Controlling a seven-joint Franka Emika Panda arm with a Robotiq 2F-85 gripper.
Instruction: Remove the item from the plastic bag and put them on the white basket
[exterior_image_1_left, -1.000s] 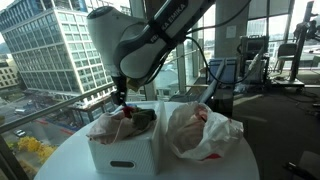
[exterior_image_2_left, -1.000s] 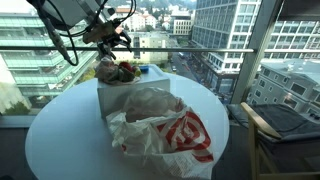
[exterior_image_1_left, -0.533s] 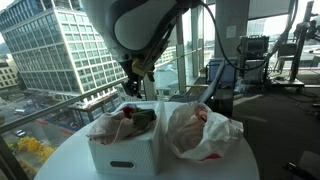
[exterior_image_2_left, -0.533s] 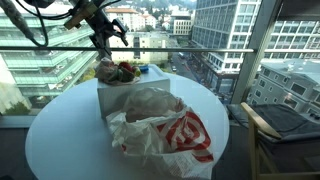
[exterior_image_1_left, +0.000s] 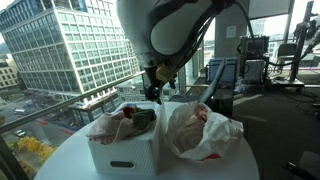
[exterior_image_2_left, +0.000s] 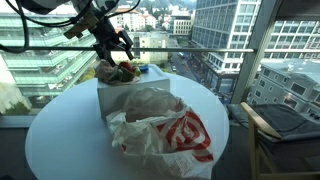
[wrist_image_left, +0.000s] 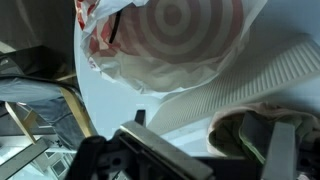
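Note:
The plastic bag, white and crinkled with red print, lies on the round white table next to the white basket. Both also show in an exterior view, the bag in front of the basket. On the upturned basket lie several items, one dark green and one wrapped in pale plastic. My gripper hangs above the basket's far end, open and empty; it also shows in an exterior view. In the wrist view the gripper is over the basket edge, with the bag beyond.
The round white table stands by floor-to-ceiling windows. Chairs and office gear stand behind it. A wooden chair is beside the table.
My gripper has swung sideways above the basket's far end, toward the bag's side, and turned. The bag and the basket's items have not moved.

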